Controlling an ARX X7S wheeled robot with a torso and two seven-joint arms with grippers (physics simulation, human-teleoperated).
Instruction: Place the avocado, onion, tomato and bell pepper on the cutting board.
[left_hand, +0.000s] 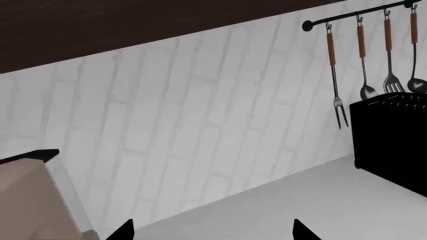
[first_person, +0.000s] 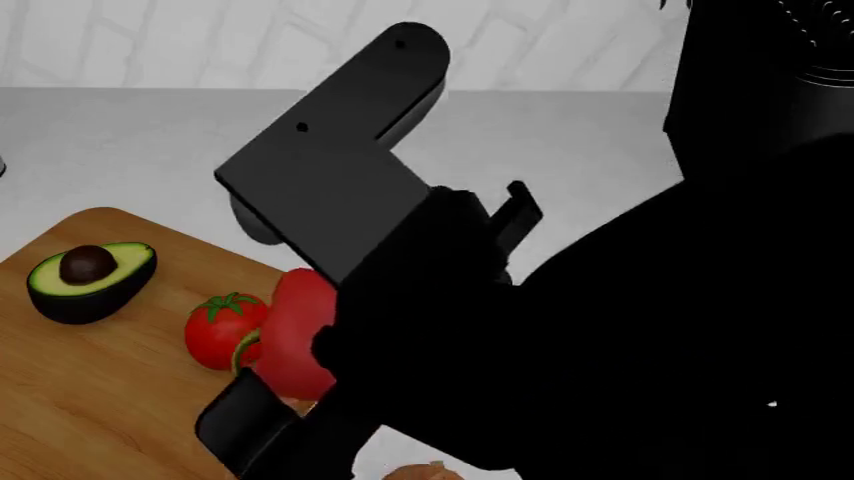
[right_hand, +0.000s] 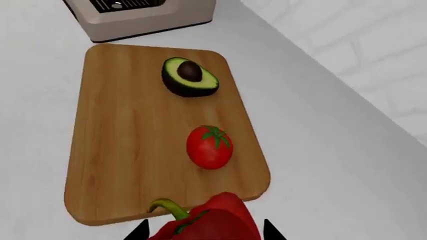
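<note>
Looking down from the head camera, we see the cutting board (first_person: 94, 390) lying on the white surface (first_person: 147, 140), with the avocado (first_person: 88, 280) resting cut side up near its far edge and the tomato (first_person: 224, 328) sitting just beside the bell pepper (first_person: 296, 335). Our right arm (first_person: 347, 190) crosses the middle of that view and hides much of the pepper. From the right wrist, we find the right gripper (right_hand: 203, 231) with its fingers (right_hand: 140, 232) closed on the bell pepper (right_hand: 210, 222), one dark tip on each side of it, at the near end of the board (right_hand: 120, 145); whether the pepper touches the wood we cannot tell. The tomato (right_hand: 209, 146) stands upright mid-board and the avocado (right_hand: 190, 77) lies further on, near a beige appliance (right_hand: 143, 17). From the left wrist, the left gripper (left_hand: 212, 231) shows two finger tips (left_hand: 121, 231) set wide apart with nothing between them, facing a white brick wall (left_hand: 200, 115), hanging utensils (left_hand: 373, 60) and a black block (left_hand: 390, 140).
</note>
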